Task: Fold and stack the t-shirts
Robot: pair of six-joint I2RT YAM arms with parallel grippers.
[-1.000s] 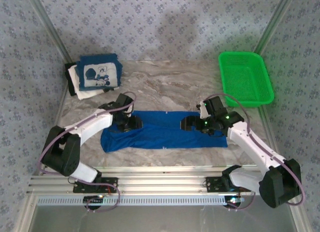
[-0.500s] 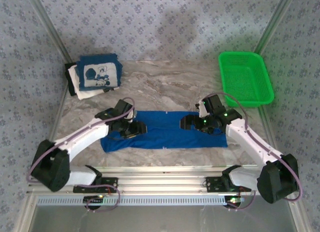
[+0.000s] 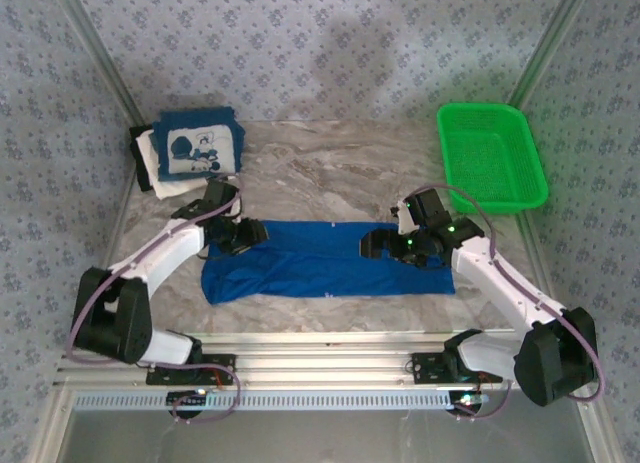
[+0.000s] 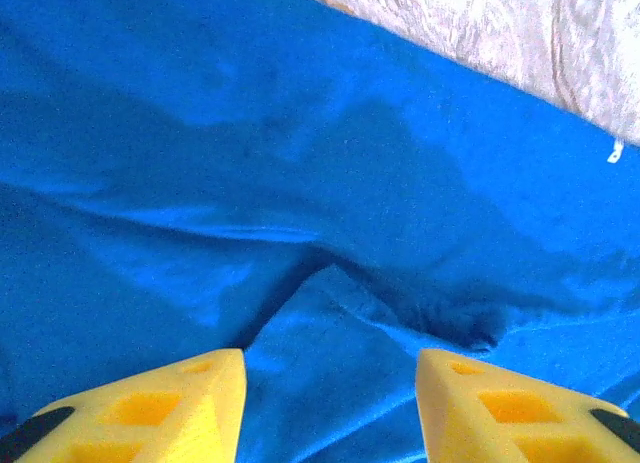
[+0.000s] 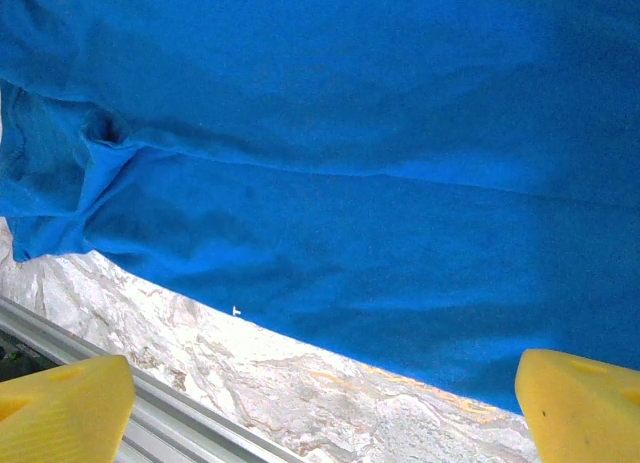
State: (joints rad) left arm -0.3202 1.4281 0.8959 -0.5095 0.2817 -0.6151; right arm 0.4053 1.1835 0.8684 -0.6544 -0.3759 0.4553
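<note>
A royal-blue t-shirt (image 3: 330, 263) lies folded into a long strip across the middle of the marble table (image 3: 340, 173). My left gripper (image 3: 248, 233) hangs over the strip's far left end. Its yellow fingers (image 4: 170, 408) stand apart, with a raised wrinkle of the blue t-shirt (image 4: 330, 313) under the gap and nothing pinched. My right gripper (image 3: 372, 245) hovers wide open above the strip's right half; in its wrist view the blue t-shirt (image 5: 350, 163) ends at its near edge against bare marble. A navy t-shirt with a white cartoon panel (image 3: 202, 146) tops a stack of white and black t-shirts (image 3: 160, 173) at the back left.
A green plastic mesh basket (image 3: 492, 155) stands at the back right. Bare marble runs between the stack and the basket and along the near edge, where an aluminium rail (image 3: 330, 345) borders the table. Patterned walls close in the sides and back.
My left gripper has pulled back left and away along the strip, and its jaws have narrowed a little. The right gripper has barely shifted. The blue t-shirt lies as before.
</note>
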